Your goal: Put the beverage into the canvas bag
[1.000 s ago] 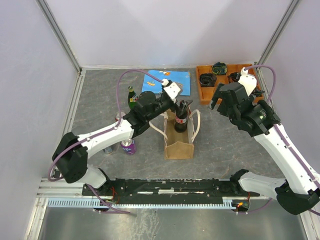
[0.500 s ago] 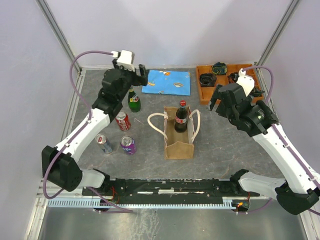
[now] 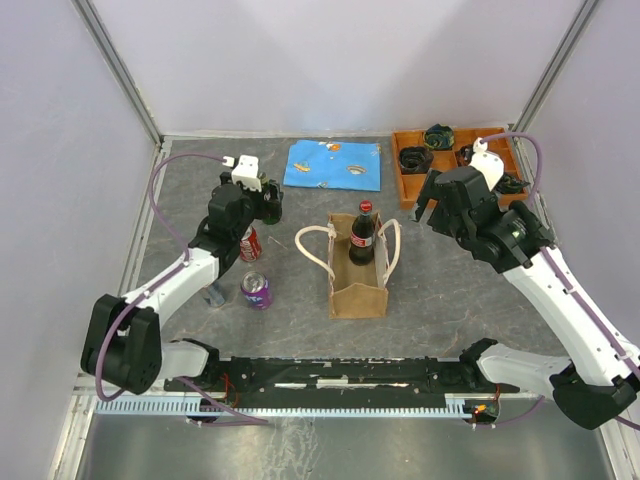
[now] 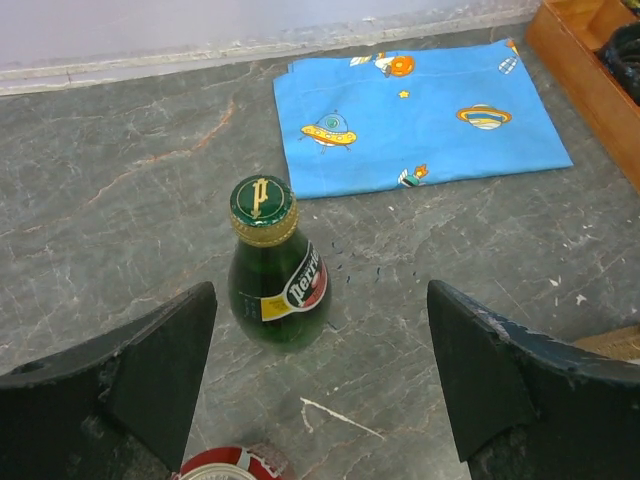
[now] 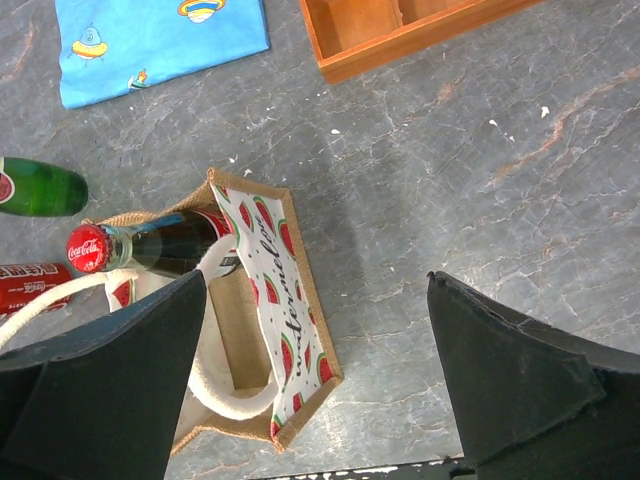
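Note:
The tan canvas bag [image 3: 360,285] stands upright mid-table with white rope handles; its watermelon-print side shows in the right wrist view [image 5: 275,290]. A cola bottle [image 3: 362,232] with a red cap stands inside it, also seen in the right wrist view [image 5: 150,246]. A green Perrier bottle [image 4: 276,275] stands on the table between and just ahead of my open left fingers. My left gripper [image 3: 268,203] [image 4: 320,340] is open and empty, left of the bag. My right gripper [image 3: 428,206] [image 5: 318,300] is open and empty to the right of the bag.
A red can [image 3: 249,243] [image 4: 225,466], a purple can [image 3: 257,290] and another can part hidden by the left arm lie left of the bag. A blue printed cloth [image 3: 333,163] [image 4: 420,115] and a wooden tray [image 3: 408,185] [image 5: 400,35] sit at the back.
My left gripper let go of the cola bottle in the bag, swung away to the back left, then came down in front of the green bottle. The right arm has barely moved.

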Robot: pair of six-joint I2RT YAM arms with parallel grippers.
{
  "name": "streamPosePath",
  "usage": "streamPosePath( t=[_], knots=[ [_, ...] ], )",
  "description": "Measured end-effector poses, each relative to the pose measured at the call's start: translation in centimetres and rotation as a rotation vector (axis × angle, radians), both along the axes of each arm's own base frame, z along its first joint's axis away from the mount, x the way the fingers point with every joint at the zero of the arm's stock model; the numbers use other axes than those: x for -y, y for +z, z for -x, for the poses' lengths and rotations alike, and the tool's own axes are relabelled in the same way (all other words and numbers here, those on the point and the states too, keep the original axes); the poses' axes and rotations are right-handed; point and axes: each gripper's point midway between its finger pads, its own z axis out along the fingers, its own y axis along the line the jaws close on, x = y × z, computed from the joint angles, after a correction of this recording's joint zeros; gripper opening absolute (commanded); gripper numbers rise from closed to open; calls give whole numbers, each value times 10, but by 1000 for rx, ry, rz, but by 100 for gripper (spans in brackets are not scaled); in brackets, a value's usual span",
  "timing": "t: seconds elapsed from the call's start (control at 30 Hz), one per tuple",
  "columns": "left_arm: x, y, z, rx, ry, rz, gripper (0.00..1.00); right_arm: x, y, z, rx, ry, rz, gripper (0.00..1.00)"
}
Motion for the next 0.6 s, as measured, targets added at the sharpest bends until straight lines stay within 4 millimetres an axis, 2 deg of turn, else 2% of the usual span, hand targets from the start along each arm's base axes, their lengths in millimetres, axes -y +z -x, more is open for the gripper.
streamPosePath(
  t=[0.2, 0.4, 0.5, 0.6],
  knots=[
    [-4, -11, -21, 42, 25, 14, 93, -5, -4, -2, -16, 11, -7, 99],
    [-9, -44, -44, 16, 43, -1, 90, -6, -7, -3, -26, 10, -4, 99],
    [-11, -57, -55, 2, 52, -5, 79, -6, -8, -3, -30, 9, 1, 99],
    [-12, -62, -64, 4, 55, -1, 63, -5, -9, -2, -34, 7, 4, 99]
  ],
)
